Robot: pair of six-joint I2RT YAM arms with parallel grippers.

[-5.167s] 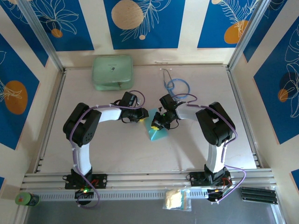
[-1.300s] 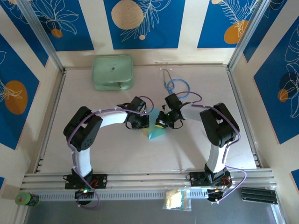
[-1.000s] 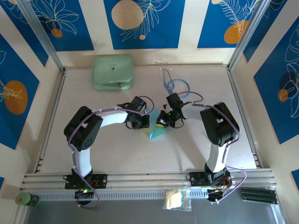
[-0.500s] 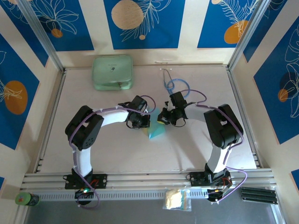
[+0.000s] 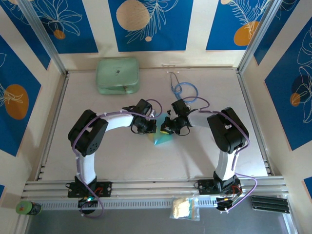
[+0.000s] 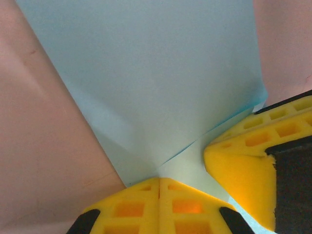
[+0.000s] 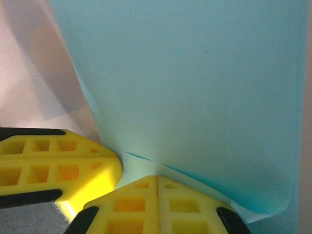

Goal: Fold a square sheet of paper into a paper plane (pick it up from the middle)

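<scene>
The left claw (image 6: 159, 181) is pressed together, pinching an edge of the light-blue paper (image 5: 162, 139). The right claw (image 7: 158, 179) is pressed together too and pinches the same paper just beside it. The paper, folded to a point, lies on the surface (image 5: 146, 161), right of the mint-green case (image 5: 117, 75) and nearer the arm bases.

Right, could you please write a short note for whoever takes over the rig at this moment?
Left gripper: jaws shut, tips down on the paper; a pinch cannot be confirmed.
Right gripper: jaws shut, tips on the same paper, close beside the left one.
Paper: mid-table, already folded into layers, tapering toward the arm bases.
Done: early folds.
Left: the remaining folds.
</scene>
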